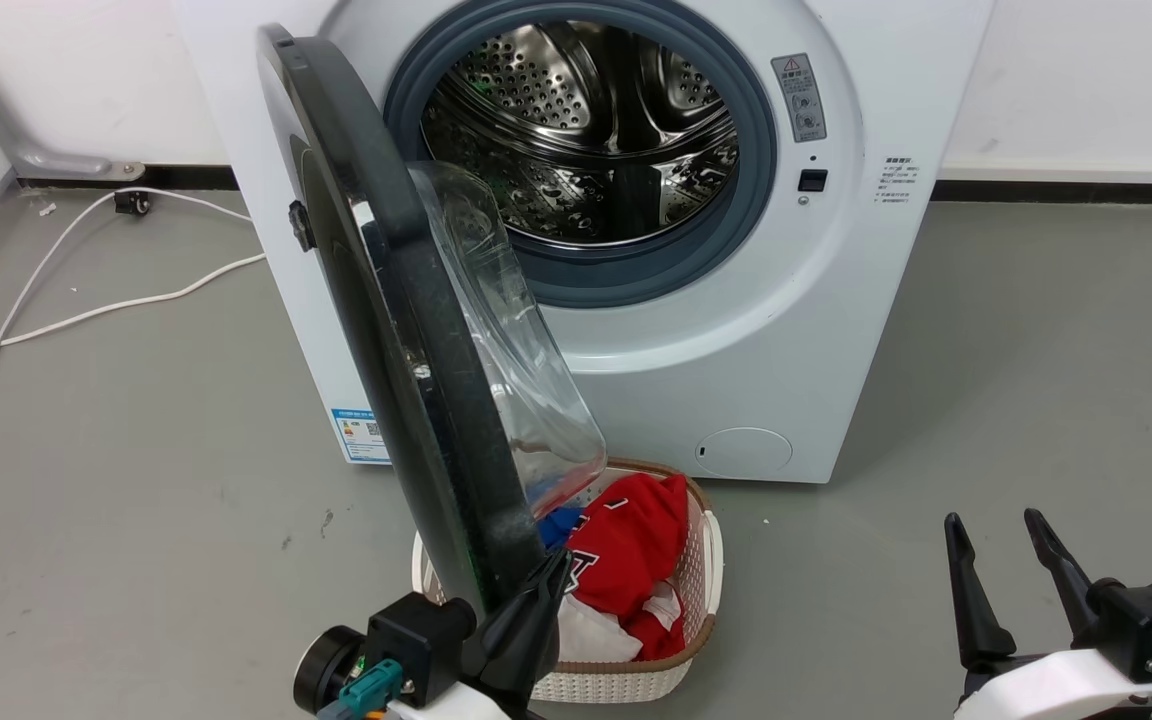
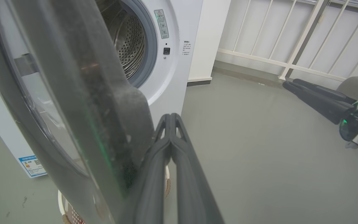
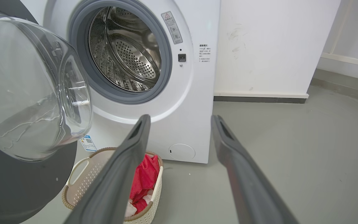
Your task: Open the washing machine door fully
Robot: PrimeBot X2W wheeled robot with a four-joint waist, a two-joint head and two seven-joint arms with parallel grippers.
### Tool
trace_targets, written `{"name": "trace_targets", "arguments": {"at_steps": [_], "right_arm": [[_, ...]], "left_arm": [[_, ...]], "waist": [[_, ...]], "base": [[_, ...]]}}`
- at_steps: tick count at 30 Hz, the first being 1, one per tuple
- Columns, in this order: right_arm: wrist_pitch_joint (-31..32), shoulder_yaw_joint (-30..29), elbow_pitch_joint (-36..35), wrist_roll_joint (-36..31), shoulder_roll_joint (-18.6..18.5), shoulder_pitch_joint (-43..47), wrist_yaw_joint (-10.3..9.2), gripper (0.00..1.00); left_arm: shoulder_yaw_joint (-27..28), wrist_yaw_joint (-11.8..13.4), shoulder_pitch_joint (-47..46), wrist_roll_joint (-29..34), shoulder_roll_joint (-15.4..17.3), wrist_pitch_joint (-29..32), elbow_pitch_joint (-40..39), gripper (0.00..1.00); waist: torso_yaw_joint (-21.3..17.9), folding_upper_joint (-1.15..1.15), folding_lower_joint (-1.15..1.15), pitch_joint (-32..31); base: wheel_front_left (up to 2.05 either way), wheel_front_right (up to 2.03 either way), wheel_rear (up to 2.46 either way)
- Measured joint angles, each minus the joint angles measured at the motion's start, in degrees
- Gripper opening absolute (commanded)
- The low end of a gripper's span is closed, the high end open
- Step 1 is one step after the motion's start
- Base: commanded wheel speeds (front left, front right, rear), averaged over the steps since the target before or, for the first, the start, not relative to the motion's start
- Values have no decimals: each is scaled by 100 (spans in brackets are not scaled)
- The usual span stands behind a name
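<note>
At the front of the white front-loading washing machine [image 1: 836, 330], the washing machine door [image 1: 416, 330], a large round door with a wide glossy black rim and a bulging clear glass bowl window, stands swung out on its hinge at the left edge of the machine's face. It is roughly square to that face, with its rim edge-on to the head view and its glass bowl facing right. The grey rubber-ringed steel drum opening [image 1: 586, 130] lies fully exposed behind it. The door's lowest arc hangs over a cream woven plastic laundry basket [image 1: 701, 575] on the grey floor, which holds a crumpled red garment [image 1: 636, 530]. The left gripper [image 1: 558, 562] has its two dark fingers pressed together with nothing between them, and their side seems to rest against the inner face of the rim near the door's lower free edge. The right gripper [image 1: 994, 518] hovers well apart over the floor at the right, fingers spread wide and empty. The step in hand looks like the push-through: the door is partly open but not yet folded back. The next move likely calls for the left fingers to press leftward along the door's arc, keeping flat contact so they do not slip off the rim.
</note>
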Motion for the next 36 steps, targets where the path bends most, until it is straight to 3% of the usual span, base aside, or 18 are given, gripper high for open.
{"name": "trace_targets", "arguments": {"at_steps": [9,23,30,36], "right_arm": [[-51,-122,14,-90,-1,13,0,100],[-51,-315,-1,-59,1,-11,0,100],[-69,-363,38,-5,3,-43,0,100],[-73,-359,53,14,2,-70,0,100]], "left_arm": [[66,140,-11,-4,-65,-197,112,0],[348,517,65,36,-38,-453,33,0],[792,701,131,-216,34,-583,101,0],[1307,746,27,-410,303,-719,312,0]], "waist": [[210,0,0,-5],[1031,0,0,19],[1397,0,0,40],[1482,0,0,123]], "base": [[0,0,0],[0,0,0],[0,0,0],[0,0,0]]}}
